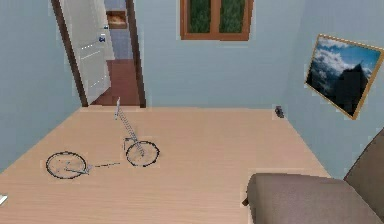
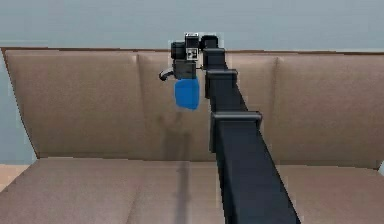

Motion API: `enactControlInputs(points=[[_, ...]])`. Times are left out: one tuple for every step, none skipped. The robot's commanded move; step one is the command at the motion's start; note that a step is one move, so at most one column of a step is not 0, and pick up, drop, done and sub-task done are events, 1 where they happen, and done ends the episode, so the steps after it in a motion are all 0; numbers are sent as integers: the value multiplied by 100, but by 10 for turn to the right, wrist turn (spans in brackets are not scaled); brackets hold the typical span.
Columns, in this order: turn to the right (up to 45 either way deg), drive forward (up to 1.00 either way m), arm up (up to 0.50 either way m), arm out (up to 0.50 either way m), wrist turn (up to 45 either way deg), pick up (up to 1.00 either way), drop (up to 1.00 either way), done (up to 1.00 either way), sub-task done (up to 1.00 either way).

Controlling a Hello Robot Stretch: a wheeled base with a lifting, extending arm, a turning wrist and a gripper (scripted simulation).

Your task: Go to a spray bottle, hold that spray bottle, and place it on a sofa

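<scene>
Now, your hand [image 2: 178, 75], upper middle of the frame, holds the blue item [image 2: 186, 94] clear above the sofa [image 2: 80, 100]; dropped from there, it could bounce off the seat.

Arm [image 2: 238, 140] outstretched, end effector [image 2: 172, 74] at far end

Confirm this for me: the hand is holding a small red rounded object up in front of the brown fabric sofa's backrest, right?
Not quite. The arm side view shows the hand holding a small blue rounded object, not a red one, up in front of the backrest of the brown fabric sofa.
</scene>
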Motion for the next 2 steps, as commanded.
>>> enactControlInputs(points=[[0,0,-40,0,0,0,0,0,0],[0,0,-32,0,0,0,0,0,0]])
